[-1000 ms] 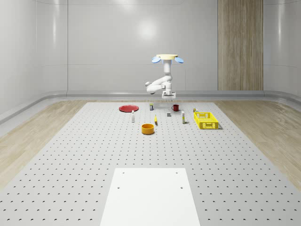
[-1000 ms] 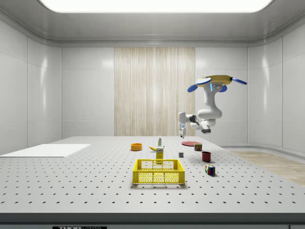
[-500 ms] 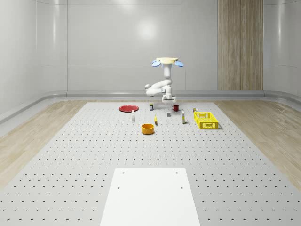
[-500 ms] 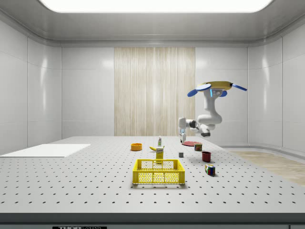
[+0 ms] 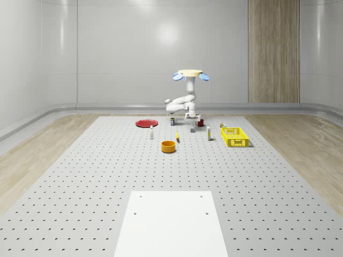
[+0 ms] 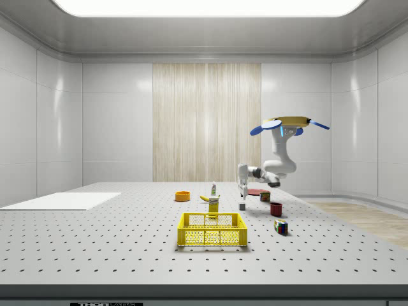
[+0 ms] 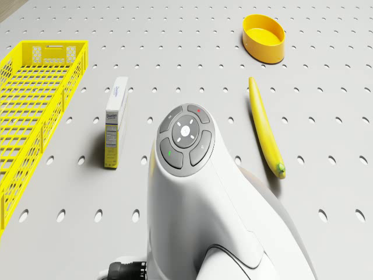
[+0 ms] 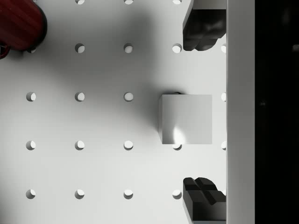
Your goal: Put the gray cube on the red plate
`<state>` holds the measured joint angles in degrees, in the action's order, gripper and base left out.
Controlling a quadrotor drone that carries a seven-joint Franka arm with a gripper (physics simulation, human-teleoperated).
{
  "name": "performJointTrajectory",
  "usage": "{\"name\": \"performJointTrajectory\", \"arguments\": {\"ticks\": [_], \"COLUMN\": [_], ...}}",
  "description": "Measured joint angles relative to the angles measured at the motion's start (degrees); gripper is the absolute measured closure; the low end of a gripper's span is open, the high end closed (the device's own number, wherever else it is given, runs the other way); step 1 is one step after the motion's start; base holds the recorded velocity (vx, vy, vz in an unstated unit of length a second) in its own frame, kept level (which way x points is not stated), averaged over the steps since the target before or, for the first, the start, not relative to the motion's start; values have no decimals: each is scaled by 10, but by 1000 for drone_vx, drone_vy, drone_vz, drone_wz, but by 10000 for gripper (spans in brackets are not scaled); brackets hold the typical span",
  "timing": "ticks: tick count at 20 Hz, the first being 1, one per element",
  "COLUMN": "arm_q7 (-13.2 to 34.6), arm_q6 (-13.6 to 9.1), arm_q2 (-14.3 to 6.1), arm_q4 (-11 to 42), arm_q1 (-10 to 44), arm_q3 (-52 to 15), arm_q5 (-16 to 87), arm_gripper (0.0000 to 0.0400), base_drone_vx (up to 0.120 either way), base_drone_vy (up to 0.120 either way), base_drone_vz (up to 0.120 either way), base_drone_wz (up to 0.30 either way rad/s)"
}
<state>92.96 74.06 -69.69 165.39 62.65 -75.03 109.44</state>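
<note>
The small gray cube (image 5: 192,129) sits on the perforated table, also seen in the side view (image 6: 242,206). The flat red plate (image 5: 146,123) lies farther back toward the whole-scene view's left, and in the side view (image 6: 255,191) it shows behind the arm. The drone (image 5: 190,73) hovers over this area with its white arm bent downward. My gripper (image 5: 192,122) hangs just above the cube (image 8: 185,119). It is open, one dark fingertip (image 8: 201,30) on each side of the cube, not touching it.
A dark red mug (image 5: 200,122) stands close beside the cube. A banana (image 7: 265,128), an orange bowl (image 7: 264,38), a small carton (image 7: 115,122) and a yellow basket (image 7: 29,111) lie nearby. A colored cube (image 6: 280,226) rests near the mug.
The drone has sunk lower and the arm has brought the gripper down from well above the table to just over the gray cube. The objects have not moved.
</note>
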Motion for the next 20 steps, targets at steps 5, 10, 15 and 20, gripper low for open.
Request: {"name": "performJointTrajectory", "arguments": {"ticks": [5,10,15,20], "arm_q7": [4,4,7,9], "arm_q6": [12,30,43,57], "arm_q2": [-13,-28,-37,-46], "arm_q4": [-1,-3,-15,-25], "arm_q1": [4,5,18,28], "arm_q3": [-4,7,10,14], "arm_q5": [-6,0,3,6], "arm_gripper": [0,0,0,0], "base_drone_vx": [24,0,0,0], "base_drone_vy": [0,0,0,0], "base_drone_vz": [-120,-24,0,0], "base_drone_wz": [0,0,0,0]}}
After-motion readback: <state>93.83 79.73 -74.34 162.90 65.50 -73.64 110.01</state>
